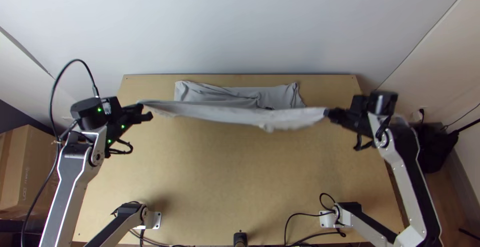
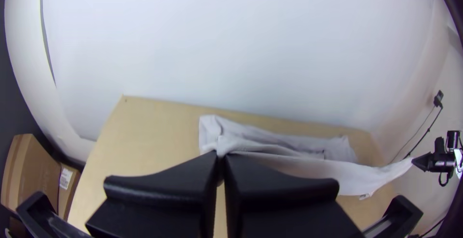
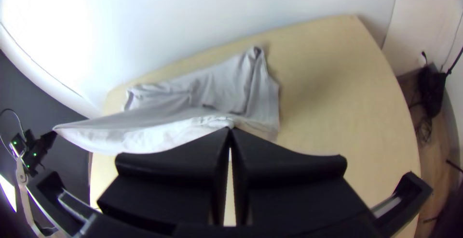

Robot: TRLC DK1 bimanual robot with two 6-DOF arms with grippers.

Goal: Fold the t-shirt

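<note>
My left arm (image 1: 70,192), at the left of the top view, has silver-grey links with black faces, a round black housing (image 1: 86,114) and small green lights (image 1: 123,126); my black cable (image 1: 77,60) loops at upper left. My right arm (image 1: 398,177), at the right, is whitish and black. My white base plate (image 1: 156,220) at lower left has small holes. My fingers (image 2: 164,185), along the left wrist view's bottom edge, are wide, flat and black.
</note>
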